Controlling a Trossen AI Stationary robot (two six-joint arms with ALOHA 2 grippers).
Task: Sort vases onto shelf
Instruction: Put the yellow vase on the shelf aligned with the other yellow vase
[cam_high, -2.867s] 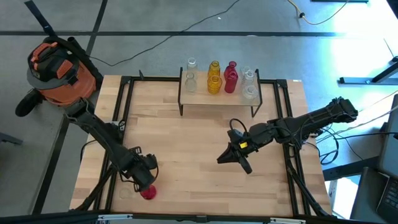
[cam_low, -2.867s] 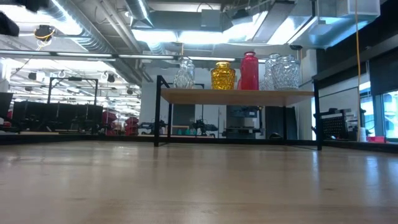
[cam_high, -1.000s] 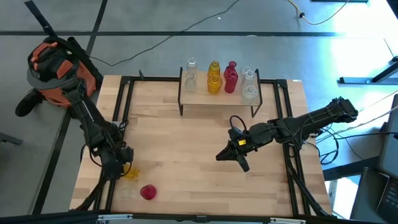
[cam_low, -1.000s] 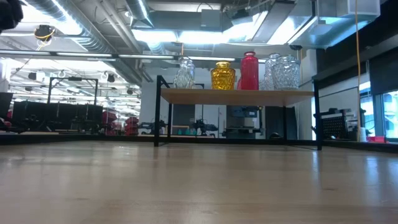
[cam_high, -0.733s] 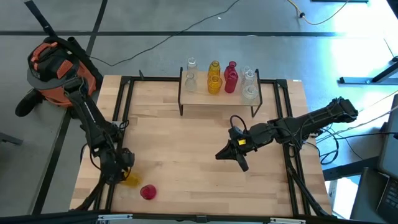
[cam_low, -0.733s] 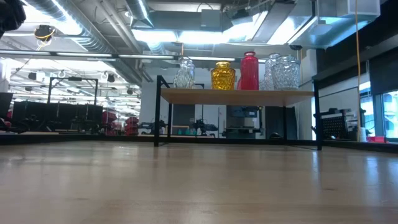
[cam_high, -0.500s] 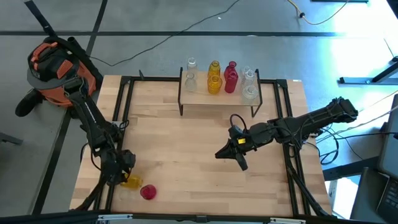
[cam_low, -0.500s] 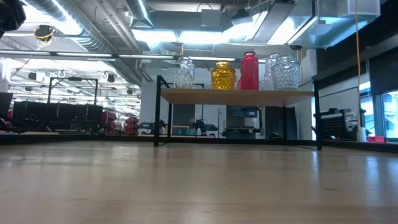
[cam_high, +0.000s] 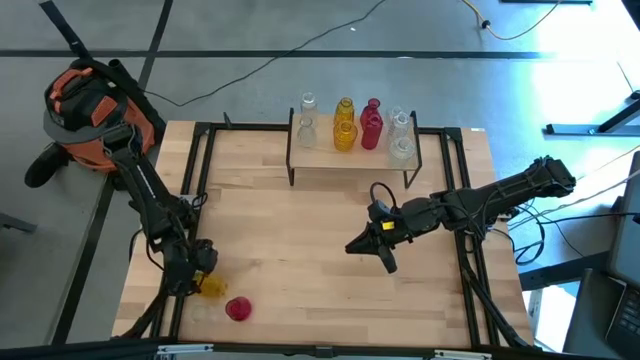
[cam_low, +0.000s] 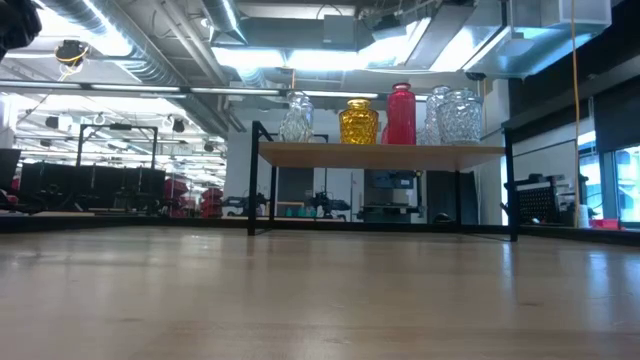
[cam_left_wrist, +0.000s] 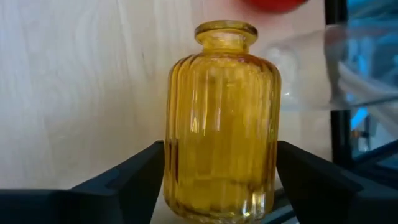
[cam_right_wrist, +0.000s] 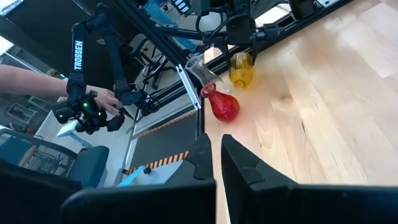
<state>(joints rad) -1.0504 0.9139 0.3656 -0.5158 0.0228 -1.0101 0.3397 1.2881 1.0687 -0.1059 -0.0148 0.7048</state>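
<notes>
A yellow ribbed vase (cam_left_wrist: 221, 118) lies on its side near the table's near left corner (cam_high: 211, 287). My left gripper (cam_high: 196, 268) points steeply down at it, open, one finger on each side of its body. A red vase (cam_high: 237, 309) and a clear vase (cam_right_wrist: 198, 65) stand upright close by. The shelf (cam_high: 350, 162) stands at the far edge and carries several clear, yellow and red vases (cam_low: 358, 121). My right gripper (cam_high: 384, 256) hangs shut over the middle right of the table. My left gripper has its two fingers (cam_left_wrist: 134, 177) beside the yellow vase's ribbed body near its base (cam_left_wrist: 180, 186), slanting down from the table's far left, along the vase. Whether they touch the glass I cannot tell. The vase rests on the table, neck pointing away from the gripper.
Black frame rails (cam_high: 205, 165) run along the table's left and right sides. An orange vacuum (cam_high: 95, 112) stands on the floor past the far left corner. A person's hand (cam_right_wrist: 106, 99) holds a control arm beyond the table. The tabletop (cam_high: 300, 230) between shelf and arms is bare wood.
My left gripper has sunk a little toward the table and rolled over the yellow vase, more of which now shows past its fingers. The red and clear vases have kept their places.
</notes>
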